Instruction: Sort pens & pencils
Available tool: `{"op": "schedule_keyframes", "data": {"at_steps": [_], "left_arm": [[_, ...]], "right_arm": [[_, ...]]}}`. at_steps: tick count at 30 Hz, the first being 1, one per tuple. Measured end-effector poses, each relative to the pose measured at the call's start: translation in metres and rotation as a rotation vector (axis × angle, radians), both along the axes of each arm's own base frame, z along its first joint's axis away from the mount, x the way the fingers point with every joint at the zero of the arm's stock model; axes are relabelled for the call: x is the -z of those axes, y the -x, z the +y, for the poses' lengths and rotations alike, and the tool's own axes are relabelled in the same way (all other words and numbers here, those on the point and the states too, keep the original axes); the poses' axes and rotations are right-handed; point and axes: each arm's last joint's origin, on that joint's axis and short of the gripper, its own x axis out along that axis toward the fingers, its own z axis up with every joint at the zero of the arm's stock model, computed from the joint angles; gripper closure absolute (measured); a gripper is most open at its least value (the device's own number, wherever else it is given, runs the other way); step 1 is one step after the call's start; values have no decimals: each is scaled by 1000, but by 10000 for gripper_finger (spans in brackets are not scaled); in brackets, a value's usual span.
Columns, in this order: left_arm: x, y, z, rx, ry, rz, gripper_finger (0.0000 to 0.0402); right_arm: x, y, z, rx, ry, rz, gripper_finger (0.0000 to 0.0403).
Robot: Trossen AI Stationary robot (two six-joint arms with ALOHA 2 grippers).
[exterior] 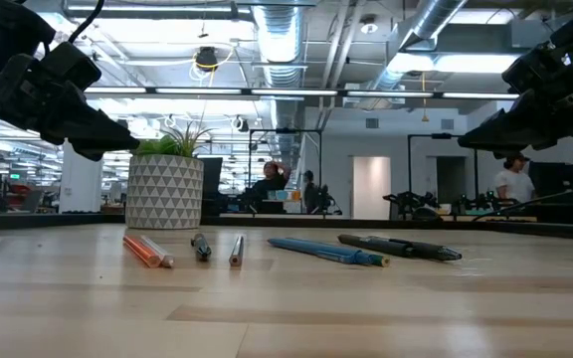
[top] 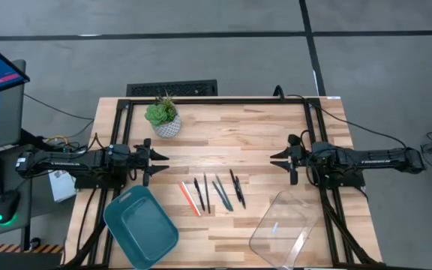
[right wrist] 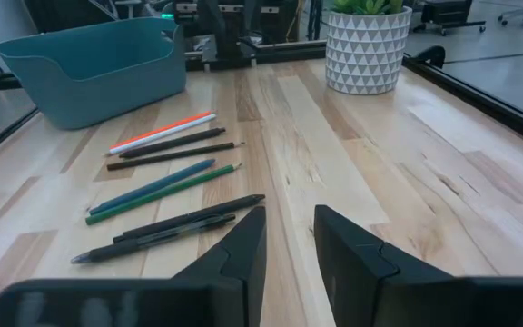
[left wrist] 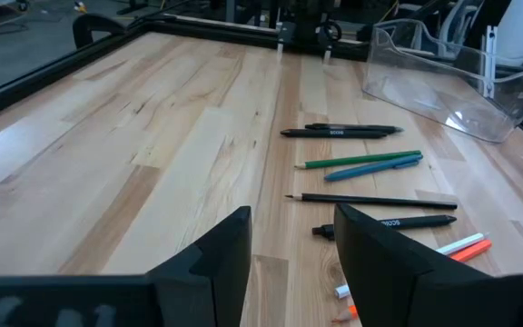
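Note:
Several slim sticks lie flat, side by side, on the wooden table between the arms. From left to right they are an orange-red pencil [top: 189, 199] beside a white stick [right wrist: 166, 134], a black pen [top: 198, 193], a thin dark pencil [top: 206, 193], a teal-blue pen [top: 223, 195], a green pencil and two black pens [top: 236, 187]. My left gripper [top: 158, 158] [left wrist: 293, 218] hovers open left of the row and slightly farther back. My right gripper [top: 274, 158] [right wrist: 289, 213] hovers open to the row's right, facing it.
A teal bin [top: 141, 225] sits near the table's near-left corner, and a clear plastic bin [top: 280, 227] sits near its near-right corner. A potted plant [top: 163, 118] stands toward the far edge. A bare stretch of wood separates the two grippers beyond the row.

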Motion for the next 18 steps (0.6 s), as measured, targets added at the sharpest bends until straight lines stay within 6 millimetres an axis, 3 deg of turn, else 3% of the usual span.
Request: {"op": "schedule_keyframes", "data": {"at_steps": [18], "left_arm": [[0,0,0,7,-32,2,252]], "right_arm": [[0,0,0,0,0,0,284]]}}
